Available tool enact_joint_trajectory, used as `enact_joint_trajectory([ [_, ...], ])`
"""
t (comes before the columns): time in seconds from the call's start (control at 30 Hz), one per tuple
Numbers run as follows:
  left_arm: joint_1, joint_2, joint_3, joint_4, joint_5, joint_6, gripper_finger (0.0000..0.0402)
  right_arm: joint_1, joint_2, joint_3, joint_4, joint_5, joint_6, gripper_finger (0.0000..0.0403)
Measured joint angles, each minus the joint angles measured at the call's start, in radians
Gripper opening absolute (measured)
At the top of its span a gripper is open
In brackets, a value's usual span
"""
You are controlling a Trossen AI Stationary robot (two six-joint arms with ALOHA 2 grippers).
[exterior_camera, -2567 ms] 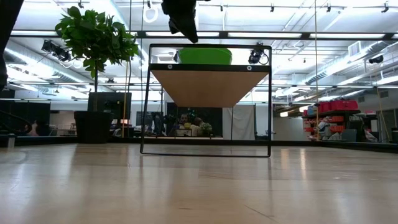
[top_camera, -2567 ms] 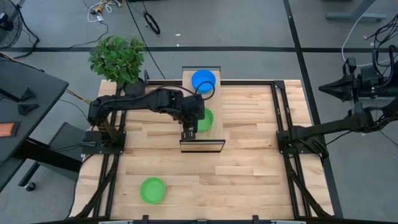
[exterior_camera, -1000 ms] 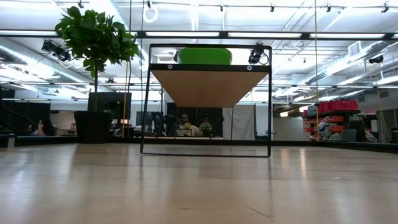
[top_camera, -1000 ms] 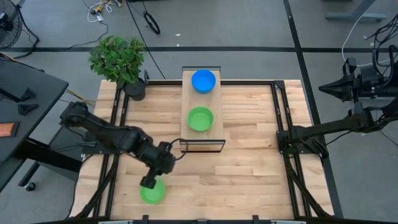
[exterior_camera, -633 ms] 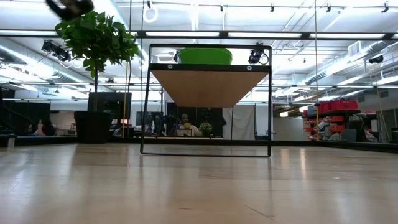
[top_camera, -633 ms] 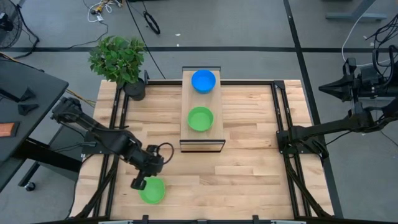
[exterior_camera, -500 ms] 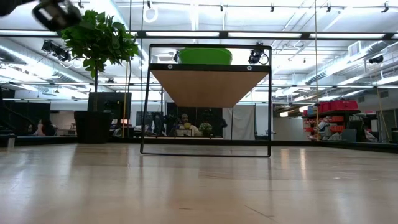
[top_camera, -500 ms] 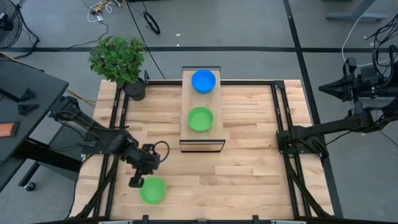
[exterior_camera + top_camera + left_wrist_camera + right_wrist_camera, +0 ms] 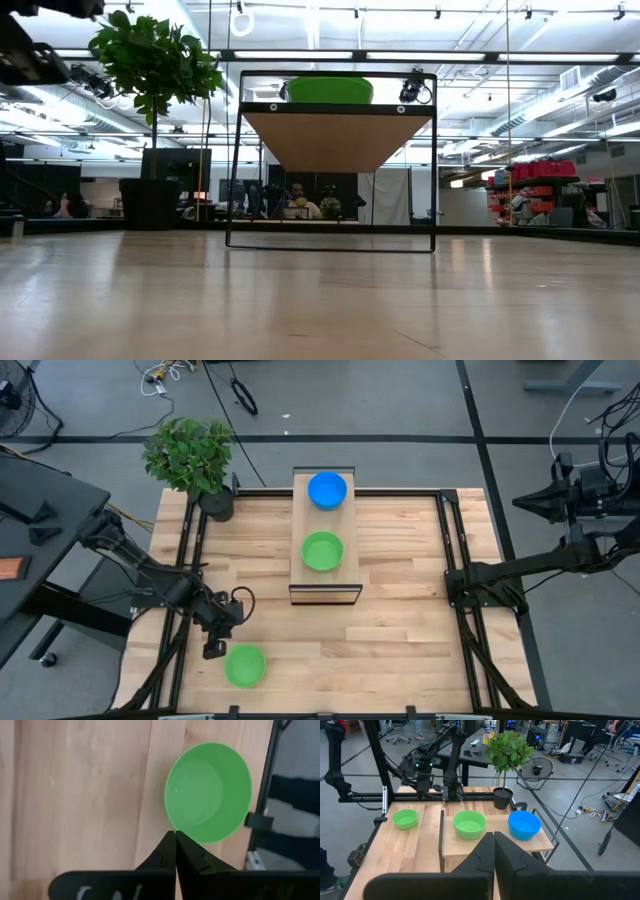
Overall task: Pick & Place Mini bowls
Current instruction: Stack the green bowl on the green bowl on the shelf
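Green mini bowl point(image 9: 245, 666) lies just beside the closed, empty left hand point(image 9: 213, 651)

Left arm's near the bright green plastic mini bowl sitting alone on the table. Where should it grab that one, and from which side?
Grip the rim of the bright green plastic mini bowl from straight above, one finger inside the wall and one outside. It sits upright, mouth up, on the wooden table, too shallow for a side grasp. The nearest rim edge faces the left gripper, whose fingers are shut and must open first.

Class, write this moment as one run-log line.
left gripper: shut, empty, beside green bowl on table | shelf: green bowl, blue bowl | right arm: parked
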Motion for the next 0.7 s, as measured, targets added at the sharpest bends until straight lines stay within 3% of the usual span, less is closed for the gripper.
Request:
enact_joint_trajectory([
  [0.4,-0.013,0.009,-0.008,0.004,-0.032,-0.440,0.0001,0.000,0.000,0.000,0.000,0.000,0.000,0.0006],
  [0.7,-0.062,0.092,-0.008,0.006,-0.043,-0.618,0.0002,0.000,0.000,0.000,0.000,0.000,0.000,0.0006],
])
